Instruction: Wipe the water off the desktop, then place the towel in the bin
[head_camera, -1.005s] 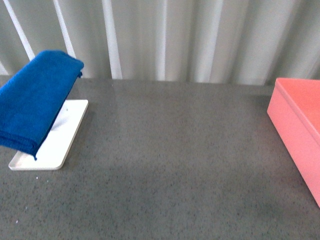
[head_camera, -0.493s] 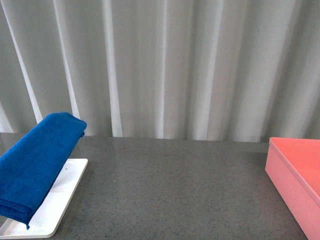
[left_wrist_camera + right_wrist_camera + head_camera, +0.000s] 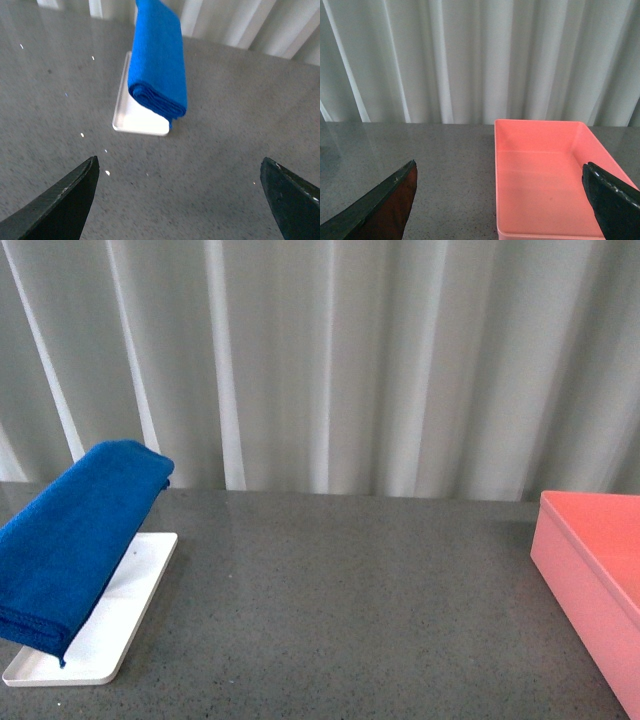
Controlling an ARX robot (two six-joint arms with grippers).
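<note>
- Front view: the blue towel (image 3: 80, 540) is at the far left, folded in layers. It slants above a flat white tray (image 3: 115, 635), far end higher than near end; what carries it is hidden.
- The tray lies flat on the speckled grey desktop (image 3: 340, 610).
- The salmon-pink bin (image 3: 585, 575) stands at the right edge, well apart from the towel and cut off by the frame.
- A pale pleated curtain (image 3: 350, 360) hangs behind the desktop's far edge. Neither arm shows here.
- Left wrist view: the left gripper (image 3: 180, 200) hangs over bare desktop, on the near side of the tray. Its dark fingers (image 3: 60, 200) are spread wide and hold nothing.
- The towel's folded end stops short of the tray's near edge. A few small bright specks (image 3: 82, 135) dot the desktop near the tray; whether they are water cannot be told.
- Right wrist view: the right gripper (image 3: 500, 205) has its fingers (image 3: 375, 205) spread wide and holds nothing. The bin lies ahead of it, open-topped, with only bare pink floor showing inside.
</note>
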